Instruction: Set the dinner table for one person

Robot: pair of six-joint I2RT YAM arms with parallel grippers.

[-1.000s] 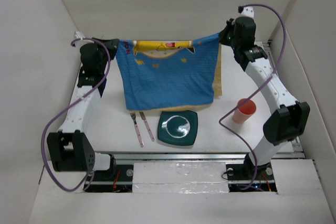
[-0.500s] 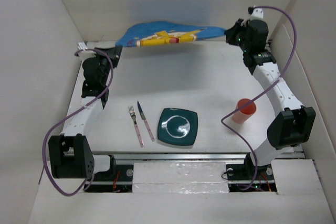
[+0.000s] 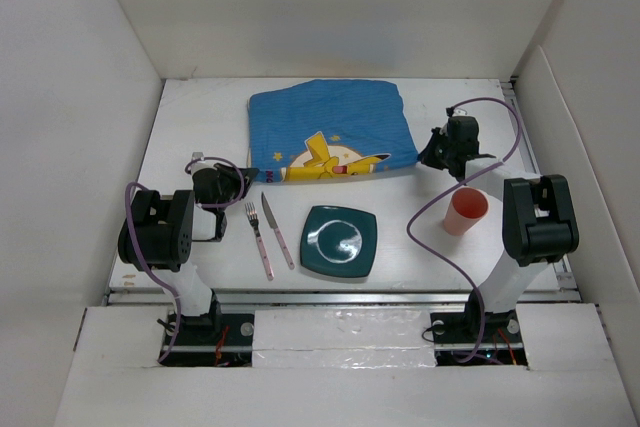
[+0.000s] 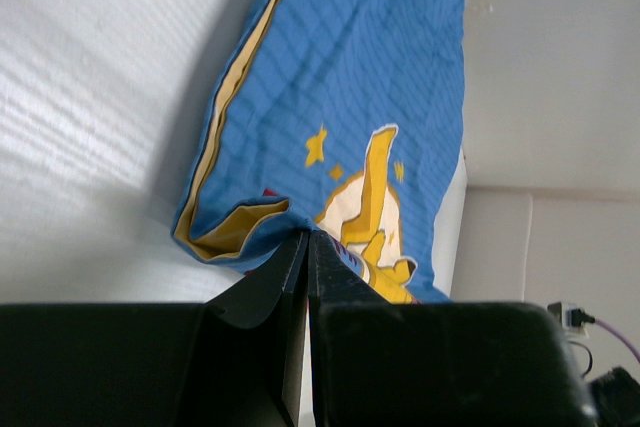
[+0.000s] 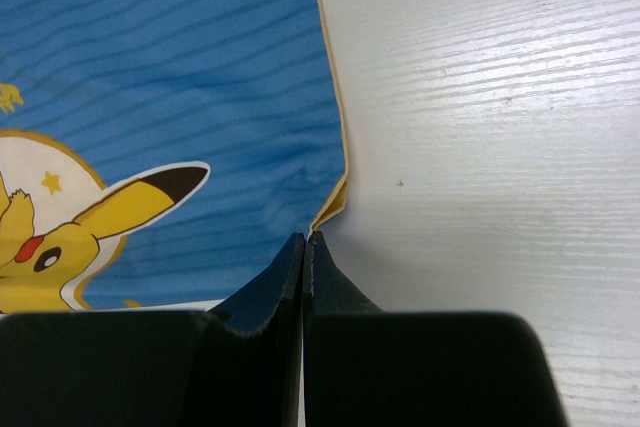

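Half a second ago the placemat (image 3: 330,122) hung in the air between my raised arms; now it lies spread on the white table (image 3: 190,117), cartoon side up, at the far middle. That table fills the space between the white walls, a metal rail (image 3: 340,296) along its near edge. My left hand (image 3: 245,183) sits low, clamped on the cloth's near left corner. My right hand (image 3: 430,154) pinches the near right corner by its yellow hem. Nearer to me lie a dark green plate (image 3: 341,242), a fork (image 3: 259,239) and knife (image 3: 278,231) just left of it, and an orange cup (image 3: 466,211) to its right.
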